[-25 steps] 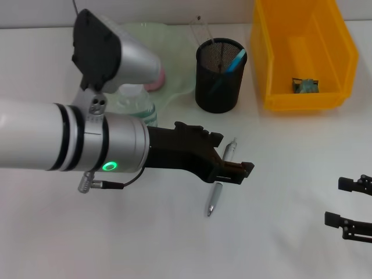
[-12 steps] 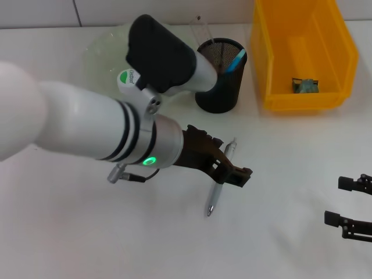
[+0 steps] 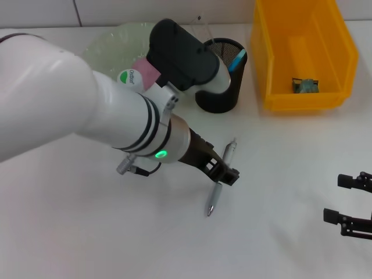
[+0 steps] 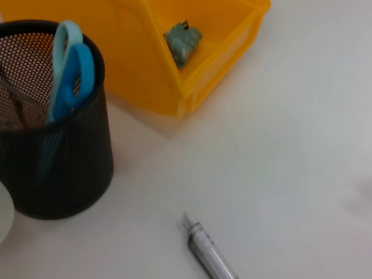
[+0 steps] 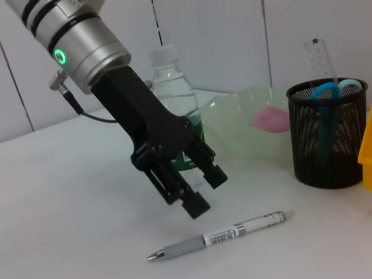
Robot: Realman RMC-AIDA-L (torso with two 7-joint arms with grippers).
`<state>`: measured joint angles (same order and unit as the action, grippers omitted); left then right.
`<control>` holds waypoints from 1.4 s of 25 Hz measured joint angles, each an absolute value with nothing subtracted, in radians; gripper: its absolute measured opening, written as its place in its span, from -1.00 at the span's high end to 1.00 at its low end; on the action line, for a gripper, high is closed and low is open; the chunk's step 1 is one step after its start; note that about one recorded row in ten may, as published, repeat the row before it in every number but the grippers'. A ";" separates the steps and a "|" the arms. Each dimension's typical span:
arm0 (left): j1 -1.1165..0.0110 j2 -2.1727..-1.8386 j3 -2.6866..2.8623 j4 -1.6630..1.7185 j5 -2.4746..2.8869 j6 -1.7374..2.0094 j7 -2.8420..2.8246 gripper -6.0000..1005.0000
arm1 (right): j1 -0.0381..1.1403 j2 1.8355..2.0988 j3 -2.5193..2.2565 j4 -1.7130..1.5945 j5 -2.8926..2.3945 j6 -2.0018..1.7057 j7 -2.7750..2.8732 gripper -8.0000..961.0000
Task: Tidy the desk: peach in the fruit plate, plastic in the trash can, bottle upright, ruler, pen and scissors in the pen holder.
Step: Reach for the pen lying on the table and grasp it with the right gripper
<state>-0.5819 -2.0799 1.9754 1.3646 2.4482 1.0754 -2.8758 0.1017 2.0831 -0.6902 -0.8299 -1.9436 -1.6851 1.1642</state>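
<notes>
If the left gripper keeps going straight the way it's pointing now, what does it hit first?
Most likely the pen. The left gripper angles down at the desk with open fingers just above the pen's barrel, though depth is hard to judge exactly.

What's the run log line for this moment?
left pincer: open, above pen | pen: on desk | right pincer: idle, desk edge

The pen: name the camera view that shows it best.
The right wrist view: the pen lies whole on the desk, unobstructed. The head view has the left gripper crossing its middle. The left wrist view catches only one end.
</notes>
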 joint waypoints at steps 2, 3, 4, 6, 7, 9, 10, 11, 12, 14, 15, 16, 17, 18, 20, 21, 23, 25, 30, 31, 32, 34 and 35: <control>-0.596 -2.080 1.991 1.352 2.449 1.073 -2.874 -0.50 | 0.102 2.083 -0.690 -0.830 -1.944 -1.685 1.164 -0.73; -0.601 -2.080 2.003 1.349 2.450 1.071 -2.871 -0.49 | 0.102 2.083 -0.690 -0.830 -1.944 -1.684 1.164 -0.73; -0.603 -2.080 2.012 1.348 2.451 1.070 -2.870 -0.48 | 0.102 2.083 -0.690 -0.830 -1.944 -1.683 1.164 -0.73; -0.607 -2.080 2.022 1.347 2.454 1.069 -2.866 -0.48 | 0.103 2.083 -0.690 -0.830 -1.944 -1.678 1.164 -0.73; -0.607 -2.080 2.024 1.347 2.455 1.069 -2.865 -0.48 | 0.103 2.083 -0.690 -0.830 -1.944 -1.676 1.164 -0.73; -0.607 -2.080 2.027 1.347 2.457 1.069 -2.858 -0.48 | 0.103 2.083 -0.690 -0.830 -1.944 -1.673 1.164 -0.73; -0.608 -2.080 2.030 1.347 2.461 1.069 -2.853 -0.48 | 0.103 2.083 -0.690 -0.830 -1.944 -1.673 1.164 -0.73; -0.608 -2.080 2.030 1.347 2.461 1.069 -2.853 -0.48 | 0.103 2.083 -0.690 -0.830 -1.944 -1.673 1.164 -0.73; -0.608 -2.080 2.033 1.346 2.463 1.069 -2.852 -0.48 | 0.103 2.083 -0.690 -0.830 -1.944 -1.673 1.164 -0.73; -0.610 -2.080 2.036 1.342 2.467 1.069 -2.851 -0.48 | 0.103 2.083 -0.690 -0.830 -1.944 -1.673 1.164 -0.73; -0.614 -2.080 2.039 1.333 2.468 1.070 -2.849 -0.48 | 0.104 2.083 -0.690 -0.830 -1.943 -1.673 1.164 -0.73; -0.614 -2.080 2.039 1.333 2.468 1.070 -2.849 -0.48 | 0.104 2.083 -0.690 -0.830 -1.943 -1.673 1.164 -0.73; -0.615 -2.080 2.042 1.328 2.468 1.071 -2.844 -0.48 | 0.104 2.083 -0.690 -0.830 -1.943 -1.672 1.164 -0.73; -0.616 -2.080 2.047 1.326 2.468 1.071 -2.840 -0.48 | 0.104 2.083 -0.690 -0.830 -1.943 -1.672 1.164 -0.73; -0.617 -2.080 2.063 1.322 2.468 1.070 -2.830 -0.48 | 0.104 2.083 -0.690 -0.830 -1.943 -1.671 1.164 -0.73; -0.618 -2.080 2.071 1.321 2.468 1.069 -2.828 -0.48 | 0.104 2.083 -0.690 -0.830 -1.943 -1.671 1.164 -0.73; -0.620 -2.080 2.076 1.321 2.468 1.068 -2.827 -0.48 | 0.104 2.083 -0.690 -0.830 -1.943 -1.670 1.165 -0.73; -0.620 -2.080 2.075 1.321 2.468 1.068 -2.827 -0.48 | 0.105 2.083 -0.690 -0.830 -1.943 -1.670 1.165 -0.73; -0.622 -2.080 2.080 1.320 2.468 1.068 -2.823 -0.48 | 0.105 2.084 -0.692 -0.828 -1.943 -1.662 1.168 -0.73; -0.622 -2.080 2.080 1.320 2.468 1.068 -2.823 -0.48 | 0.105 2.084 -0.693 -0.828 -1.943 -1.661 1.169 -0.73; -0.622 -2.080 2.083 1.320 2.468 1.068 -2.820 -0.48 | 0.106 2.084 -0.693 -0.826 -1.943 -1.661 1.169 -0.73; -0.622 -2.080 2.087 1.319 2.468 1.068 -2.816 -0.48 | 0.107 2.084 -0.692 -0.825 -1.943 -1.661 1.169 -0.73; -0.622 -2.080 2.087 1.318 2.468 1.067 -2.816 -0.48 | 0.108 2.084 -0.692 -0.824 -1.943 -1.661 1.169 -0.73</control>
